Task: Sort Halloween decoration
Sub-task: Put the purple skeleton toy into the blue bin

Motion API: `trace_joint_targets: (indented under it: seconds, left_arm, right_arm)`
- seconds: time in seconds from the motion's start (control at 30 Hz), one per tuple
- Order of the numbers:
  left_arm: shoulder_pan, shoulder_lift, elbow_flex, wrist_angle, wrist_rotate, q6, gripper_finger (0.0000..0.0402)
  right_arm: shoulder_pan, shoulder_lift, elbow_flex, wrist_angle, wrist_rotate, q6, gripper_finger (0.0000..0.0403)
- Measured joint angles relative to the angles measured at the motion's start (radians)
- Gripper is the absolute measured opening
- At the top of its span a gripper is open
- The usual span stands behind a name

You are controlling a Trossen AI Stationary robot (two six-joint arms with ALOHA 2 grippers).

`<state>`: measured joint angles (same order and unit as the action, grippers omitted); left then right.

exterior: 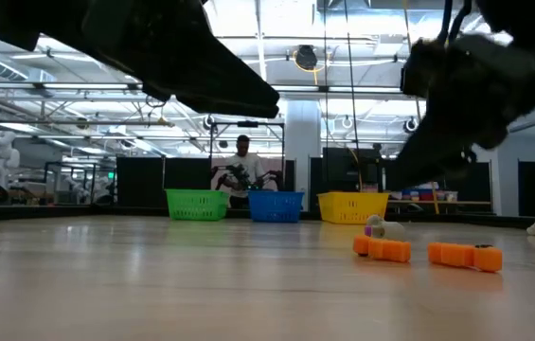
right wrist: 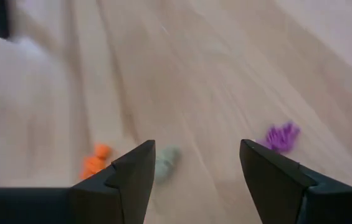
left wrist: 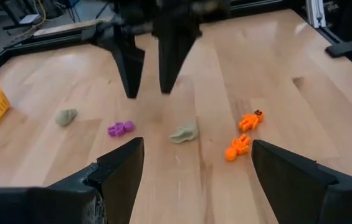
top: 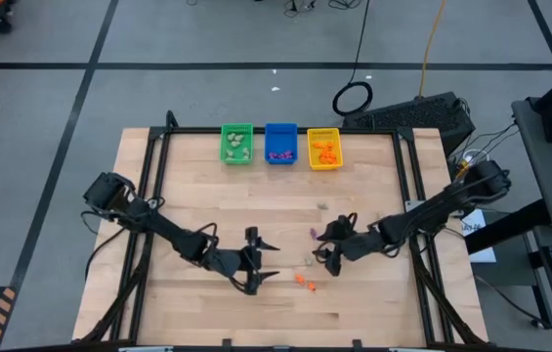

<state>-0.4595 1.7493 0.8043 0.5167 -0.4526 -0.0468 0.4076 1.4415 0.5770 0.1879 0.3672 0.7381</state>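
target: small pale greenish-beige plastic trinket (left wrist: 184, 132), on the bare wood table (top: 207, 186), just beside two orange trinkets (left wrist: 243, 135)
right gripper (right wrist: 194, 180): partly open, empty, above target
left gripper (left wrist: 194, 171): open, empty, near target
handling: probably light, rigid, skittish; pinch across its middle

**Trinkets left loose on the wood**

We count five small pieces still lying loose. Two orange trinkets (left wrist: 244, 134) lie close together, one just beyond the other (their shapes are too small for us to name). Near them rests a pale greenish-beige trinket (left wrist: 184, 132), lumpy and flat on the surface. A purple trinket (left wrist: 120, 129) lies apart from it, and a second pale trinket (left wrist: 66, 116) lies beyond that. Further pieces already sit sorted by colour: pale ones (top: 236, 145), purple ones (top: 279, 154), orange ones (top: 325, 152).
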Motion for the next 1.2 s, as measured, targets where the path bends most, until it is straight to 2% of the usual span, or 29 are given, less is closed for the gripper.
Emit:
trace_joint_targets:
  seconds: [0.17, 0.43, 0.8, 1.2]
  left_arm:
    - [-0.002, 0.0, 0.0, 0.0, 0.0, -0.026, 0.0297]
    - [-0.001, 0.0, 0.0, 0.001, 0.0, -0.026, 0.0297]
    - [0.0, 0.0, 0.0, 0.0, 0.0, -0.025, 0.0297]
    - [0.0, 0.0, 0.0, 0.001, -0.001, -0.024, 0.0297]
  right_arm:
    - [0.0, 0.08, 0.0, 0.001, 0.039, 0.044, 0.0222]
    - [0.0, 0.096, 0.001, -0.063, 0.216, 0.043, 0.0222]
    - [0.023, 0.117, 0.001, -0.056, 0.235, 0.024, 0.0222]
    - [0.023, 0.295, 0.002, 0.135, 0.256, -0.078, 0.0222]
